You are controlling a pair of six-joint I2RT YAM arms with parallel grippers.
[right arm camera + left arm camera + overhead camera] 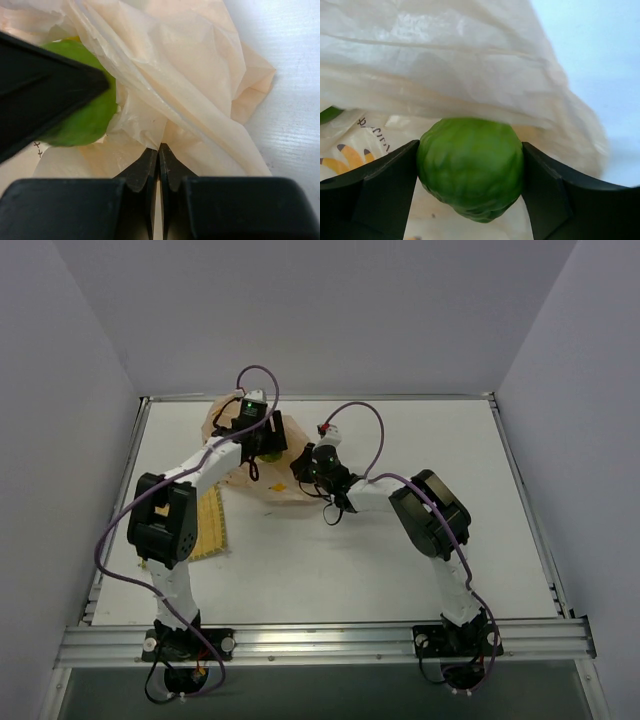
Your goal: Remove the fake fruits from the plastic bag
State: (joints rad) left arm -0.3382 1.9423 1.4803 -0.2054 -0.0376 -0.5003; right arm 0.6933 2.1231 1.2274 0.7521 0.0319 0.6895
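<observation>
Two arms reach over a white worktop [400,560] walled by plain grey panels [320,310], with a metal rail [320,640] along its near edge. The plastic bag [290,435] lies crumpled at the far left-centre. The left end effector [470,155] grasps a bumpy green fake fruit [470,180] that touches both fingers, with bag film draped over its top. Just to the right, the right end effector [159,150] is clenched on a fold of the bag. A yellow woven mat [208,525] lies at the near left, partly hidden by the left arm.
</observation>
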